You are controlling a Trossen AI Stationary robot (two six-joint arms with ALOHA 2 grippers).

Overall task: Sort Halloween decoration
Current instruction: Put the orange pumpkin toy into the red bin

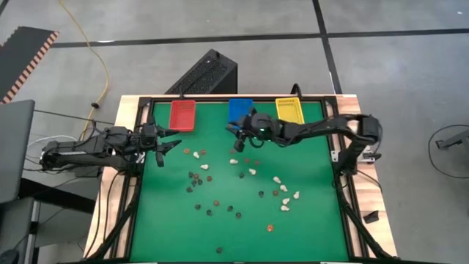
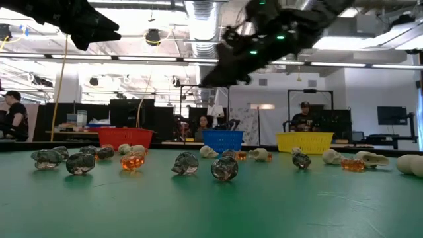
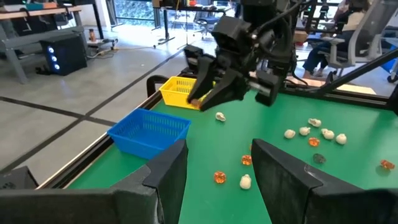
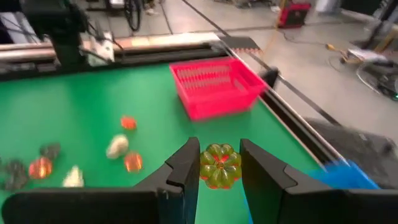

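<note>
Many tiny Halloween decoration trinkets (image 1: pixel 234 189) in cream, dark and orange lie scattered on the green mat (image 1: pixel 308 227). My right gripper (image 1: pixel 236 139) hangs above the mat just in front of the blue bin (image 1: pixel 239 110), shut on a small orange-and-green pumpkin trinket (image 4: pixel 220 166). My left gripper (image 1: pixel 167 147) stands open at the mat's left side, near the red bin (image 1: pixel 182 115), with nothing between its fingers (image 3: pixel 166 177). My right gripper pinches the pumpkin trinket by its two opposite sides (image 4: pixel 205 168) between its two fingers. The fingers come from the table's right side, slanting slightly downward. The trinket is lifted well clear of the mat.
Red, blue and yellow (image 1: pixel 289 111) bins stand in a row along the mat's far edge. A black frame (image 1: pixel 139 183) rims the mat. People sit at desks in the room beyond the table (image 2: pixel 305 119). The mat's near strip holds few trinkets.
</note>
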